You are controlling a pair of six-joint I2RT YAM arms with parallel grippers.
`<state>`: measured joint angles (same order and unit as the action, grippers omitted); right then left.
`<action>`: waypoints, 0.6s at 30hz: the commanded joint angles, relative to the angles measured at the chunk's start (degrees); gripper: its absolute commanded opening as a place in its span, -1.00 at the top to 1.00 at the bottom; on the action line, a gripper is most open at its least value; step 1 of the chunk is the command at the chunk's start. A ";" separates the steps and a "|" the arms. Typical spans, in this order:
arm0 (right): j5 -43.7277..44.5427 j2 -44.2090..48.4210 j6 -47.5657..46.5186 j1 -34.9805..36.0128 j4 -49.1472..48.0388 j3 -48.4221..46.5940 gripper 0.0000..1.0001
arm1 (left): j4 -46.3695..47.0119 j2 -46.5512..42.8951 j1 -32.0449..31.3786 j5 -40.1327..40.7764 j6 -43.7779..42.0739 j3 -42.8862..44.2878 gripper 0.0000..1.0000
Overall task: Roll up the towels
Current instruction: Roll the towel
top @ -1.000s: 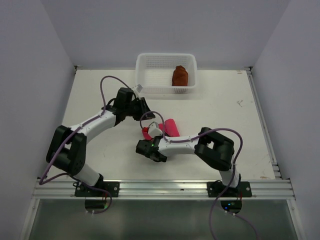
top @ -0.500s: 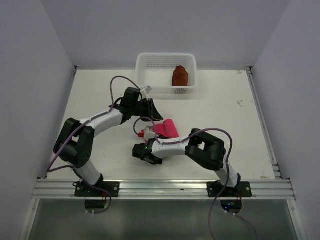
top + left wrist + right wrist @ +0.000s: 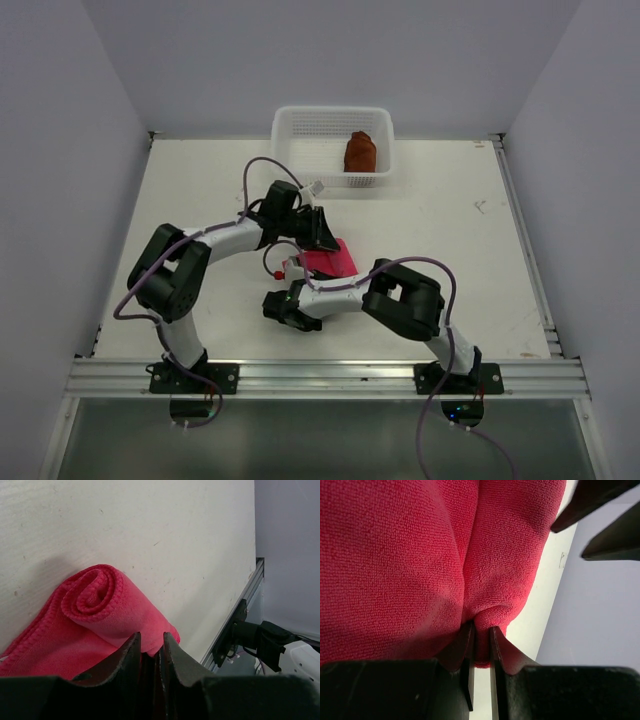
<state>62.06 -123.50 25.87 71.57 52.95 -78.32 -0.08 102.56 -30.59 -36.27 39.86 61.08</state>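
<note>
Right gripper is pinching a fold of the pink towel, with both jaws clenched on the cloth at the towel's 5 o'clock edge. Left gripper is pressing in at the towel's 11 o'clock edge with its jaws narrowed to a slit. I cannot tell whether any cloth is caught between them.

The pink towel is lying near the middle of the table, a little toward 6 o'clock. It is partly rolled: one end is curling into a spiral, and a flat tail is trailing toward my left gripper. The brown towel is sitting bunched in the basket at 12 o'clock, toward the basket's 3 o'clock side.

I am judging the risks from here:
- My right pinch is taking only a thin fold, so a pull could slip it free and let the spiral spring open.
- My left tips may be dragging the towel across the table instead of turning it.
- My two grippers are working very close together, so a careless move could knock them into each other.
</note>
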 commanded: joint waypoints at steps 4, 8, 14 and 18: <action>-6.16 -3.06 1.11 -0.03 -3.03 -0.95 1.00 | 3.41 4.22 -0.44 -1.61 -2.06 0.97 0.44; -6.08 -2.10 1.38 -0.03 -4.08 -0.25 1.00 | 3.16 6.59 -0.44 -0.73 -2.59 1.41 0.44; -5.73 1.41 2.17 -0.03 -7.42 2.03 0.94 | 0.16 7.56 -0.09 4.19 -2.68 1.32 0.44; -4.58 4.05 3.13 -0.03 -9.00 3.09 0.82 | -2.71 8.53 0.44 5.15 -2.15 2.11 0.51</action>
<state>62.46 -122.39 25.34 71.59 50.52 -76.58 0.40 108.81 -30.76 -35.03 39.29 61.56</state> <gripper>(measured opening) 0.145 0.256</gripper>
